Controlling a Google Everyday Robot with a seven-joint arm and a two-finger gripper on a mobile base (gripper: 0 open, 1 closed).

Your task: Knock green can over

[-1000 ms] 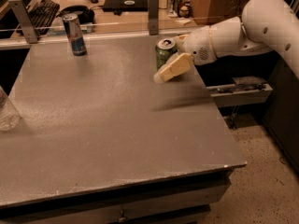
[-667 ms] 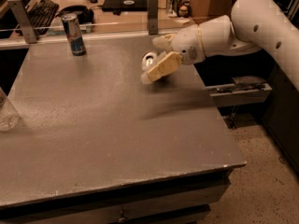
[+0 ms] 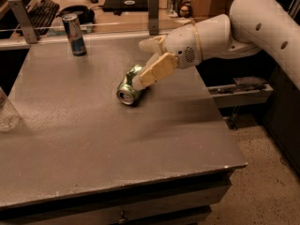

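Note:
The green can lies on its side near the middle of the grey table, its silver top facing the front left. My gripper reaches in from the right on the white arm. It is open and holds nothing. Its lower tan finger rests against the upper right side of the can. The other finger stands apart, further back above the table.
A taller slim blue-and-silver can stands upright at the table's back left. A clear plastic bottle is at the left edge. A rail with two posts runs along the back. A metal shelf sits to the right.
The gripper swept left and forward across the table. The green can, upright a second ago, tipped over and now lies on its side.

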